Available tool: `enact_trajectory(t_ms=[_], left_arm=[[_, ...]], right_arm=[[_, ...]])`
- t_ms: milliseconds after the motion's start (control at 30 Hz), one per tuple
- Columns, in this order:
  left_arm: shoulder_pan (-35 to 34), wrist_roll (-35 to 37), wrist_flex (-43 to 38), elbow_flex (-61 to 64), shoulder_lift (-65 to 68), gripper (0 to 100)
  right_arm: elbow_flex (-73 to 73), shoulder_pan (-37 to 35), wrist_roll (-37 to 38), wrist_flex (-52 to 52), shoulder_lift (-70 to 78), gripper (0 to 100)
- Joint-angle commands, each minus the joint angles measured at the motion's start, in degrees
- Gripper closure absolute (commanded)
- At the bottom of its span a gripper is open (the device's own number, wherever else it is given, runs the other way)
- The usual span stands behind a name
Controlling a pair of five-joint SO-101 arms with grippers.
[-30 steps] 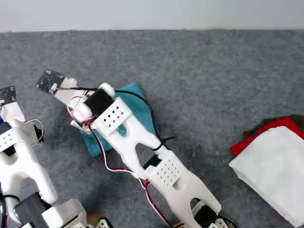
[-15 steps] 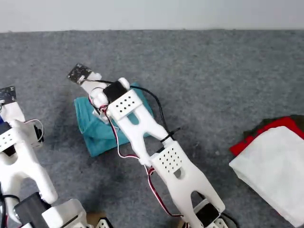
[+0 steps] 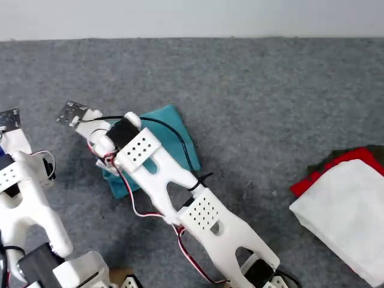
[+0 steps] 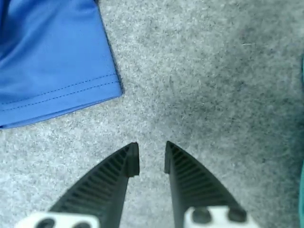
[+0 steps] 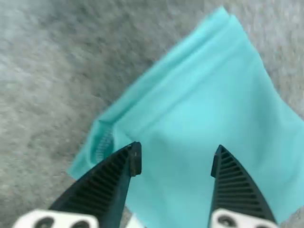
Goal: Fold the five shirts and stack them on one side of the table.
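Note:
A folded teal shirt lies on the grey carpet left of centre. My right arm stretches across it from the near edge. In the right wrist view my right gripper hovers open over the teal shirt near its folded edge, with nothing between the fingers. My left arm stands at the near left. My left gripper is above bare carpet, its fingers a narrow gap apart and holding nothing. A blue shirt lies flat just beyond it.
At the right edge sits a stack of folded shirts: a white one on top, a red one under it and a dark one below. A white wall borders the far side.
My right wrist swung to the right over the teal shirt half a second ago and has come back to the left. The teal shirt and my left arm have stayed put.

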Motion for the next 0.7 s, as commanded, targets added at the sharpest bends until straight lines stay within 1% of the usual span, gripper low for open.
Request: enact_trajectory(t_ms=[0,67,233,300,367,600,667], left_arm=[[-0.2,-0.7,-0.2,-0.4,-1.8,90],[-0.2,-0.7,-0.2,-0.4,-2.0,90],[-0.1,-0.7,-0.2,-0.4,-1.9,90],[-0.1,-0.7,-0.2,-0.4,-1.9,90],[-0.1,-0.7,-0.2,-0.4,-1.9,90],[-0.1,-0.7,-0.2,-0.4,-1.9,90],[-0.2,-0.7,-0.2,-0.5,-2.0,90]], right_arm=[[-2.3,-1.3,-0.5,2.5,-5.1,75.3],[-2.3,-0.5,-0.5,2.5,-5.3,75.3],[-2.5,5.8,-0.5,2.2,-2.3,75.3],[-2.4,6.3,-0.7,2.5,-0.7,75.3],[-2.4,5.5,-0.8,2.5,0.1,75.3],[-2.2,-1.2,-0.9,2.6,0.7,75.3],[-2.2,-2.2,-0.9,2.6,1.3,75.3]])
